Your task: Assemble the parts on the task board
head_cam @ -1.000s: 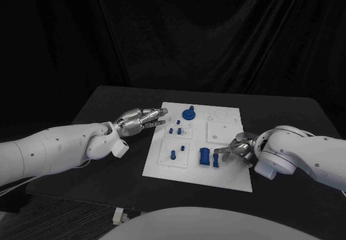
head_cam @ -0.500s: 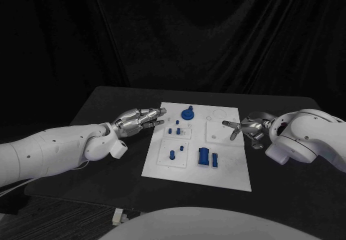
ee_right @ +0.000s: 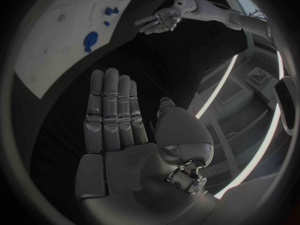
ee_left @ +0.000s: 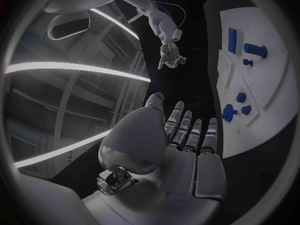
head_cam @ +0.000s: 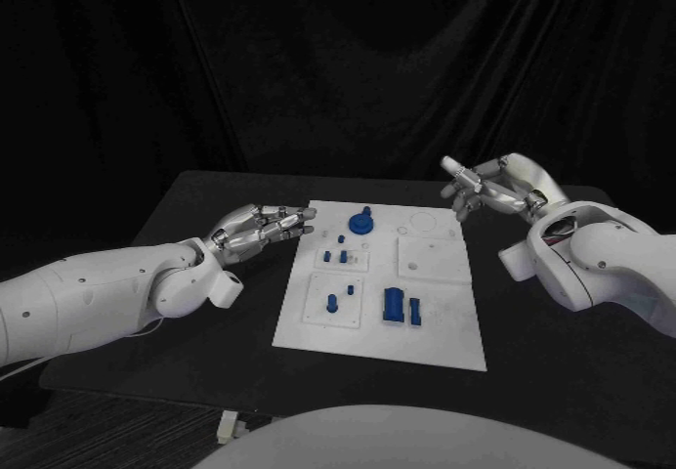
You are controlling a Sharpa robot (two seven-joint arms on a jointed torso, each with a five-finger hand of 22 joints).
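Observation:
The white task board (head_cam: 448,342) lies in the middle of the black table. On it are blue parts: a round piece with a knob (head_cam: 362,224) at the far end, four small pegs (head_cam: 334,257), a peg piece (head_cam: 335,296) and two upright blocks (head_cam: 401,307) nearer me. My left hand (head_cam: 262,231) hovers open just off the board's left edge, fingers stretched toward it. My right hand (head_cam: 493,184) is raised, open and empty, beyond the board's far right corner. The right wrist view shows its flat palm (ee_right: 119,120) and the board (ee_right: 56,60) beyond it. The left wrist view shows that hand's flat palm (ee_left: 181,150) beside the board (ee_left: 275,105).
Bare black table (head_cam: 564,322) surrounds the board on both sides. A black curtain hangs behind the table's far edge. The board's right half holds a pale raised square (head_cam: 433,259) with no blue pieces on it.
My right hand has left the blue blocks at the board's near right, risen and swung to the far right, opening its fingers. The blocks stay on the board. The left hand barely moved.

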